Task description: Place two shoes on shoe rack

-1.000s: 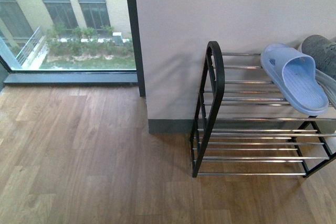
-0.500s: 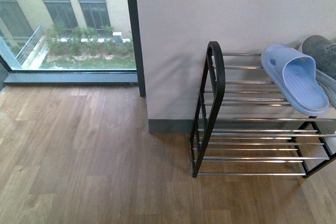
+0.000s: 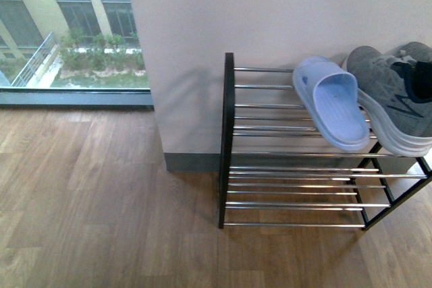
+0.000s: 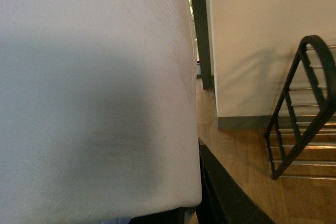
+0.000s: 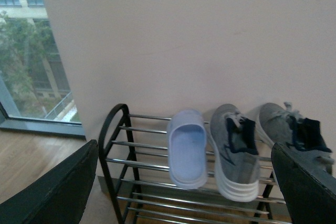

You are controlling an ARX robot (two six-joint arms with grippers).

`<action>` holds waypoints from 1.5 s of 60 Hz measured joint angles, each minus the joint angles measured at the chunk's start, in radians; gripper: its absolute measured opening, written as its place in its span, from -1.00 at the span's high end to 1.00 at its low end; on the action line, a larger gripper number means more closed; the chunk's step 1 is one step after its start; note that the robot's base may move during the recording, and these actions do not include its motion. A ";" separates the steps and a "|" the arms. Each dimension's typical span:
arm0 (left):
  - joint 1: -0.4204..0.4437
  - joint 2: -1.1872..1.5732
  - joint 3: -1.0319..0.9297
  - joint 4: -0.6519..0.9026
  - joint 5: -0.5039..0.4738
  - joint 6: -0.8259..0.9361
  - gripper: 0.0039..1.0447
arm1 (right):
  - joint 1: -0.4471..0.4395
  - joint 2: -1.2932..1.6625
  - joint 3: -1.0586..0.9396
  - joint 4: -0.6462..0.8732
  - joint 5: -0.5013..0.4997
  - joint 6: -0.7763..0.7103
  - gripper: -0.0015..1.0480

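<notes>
Both grey shoes stand side by side on the top tier of the shoe rack [image 5: 147, 163], one [image 5: 237, 150] beside a blue slipper [image 5: 187, 148], the other [image 5: 294, 127] further along. In the front view one grey shoe [image 3: 391, 102] shows next to that slipper [image 3: 334, 109] on the rack [image 3: 226, 139], with part of the other behind it at the right edge. My right gripper [image 5: 184, 145] hangs open in front of the rack, well short of it. My left gripper [image 4: 173, 214] is shut on a second blue slipper [image 4: 94, 87], whose pale sole fills most of the left wrist view. Neither gripper appears in the front view.
A white wall [image 3: 270, 18] backs the rack, with a grey skirting board [image 3: 192, 162]. A floor-level window [image 3: 67, 38] lies to the left. Wooden floor [image 3: 101, 214] spreads in front. The rack's black end frame [image 4: 315, 39] shows past the held slipper.
The front view has swung right: rack and slipper now sit further left in the picture, and the grey shoe beside the slipper shows almost fully.
</notes>
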 joint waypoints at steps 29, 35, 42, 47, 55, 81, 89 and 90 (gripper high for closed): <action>-0.002 0.061 0.031 -0.013 -0.005 -0.131 0.97 | 0.003 0.000 0.000 -0.001 0.003 0.000 -0.82; 0.014 0.186 0.103 0.042 0.062 -0.188 0.97 | 0.003 0.000 0.000 -0.001 0.003 0.000 -0.82; 0.032 0.343 0.207 0.082 0.147 -0.243 0.97 | 0.003 0.000 0.000 -0.001 0.003 0.000 -0.82; 0.031 0.478 0.302 0.103 0.208 -0.277 0.97 | 0.003 0.000 0.000 -0.001 0.003 0.000 -0.82; 0.007 0.700 0.464 0.111 0.295 -0.336 0.97 | 0.003 0.000 0.000 -0.001 0.003 0.000 -0.82; -0.129 1.383 1.078 -0.019 0.423 -0.383 0.97 | 0.003 0.000 0.000 -0.001 0.003 0.000 -0.82; -0.126 1.500 1.191 -0.030 0.458 -0.388 0.97 | 0.003 0.000 0.000 -0.001 0.003 0.000 -0.82; -0.125 1.509 1.201 -0.032 0.460 -0.389 0.97 | 0.003 0.000 0.000 -0.001 0.003 0.000 -0.82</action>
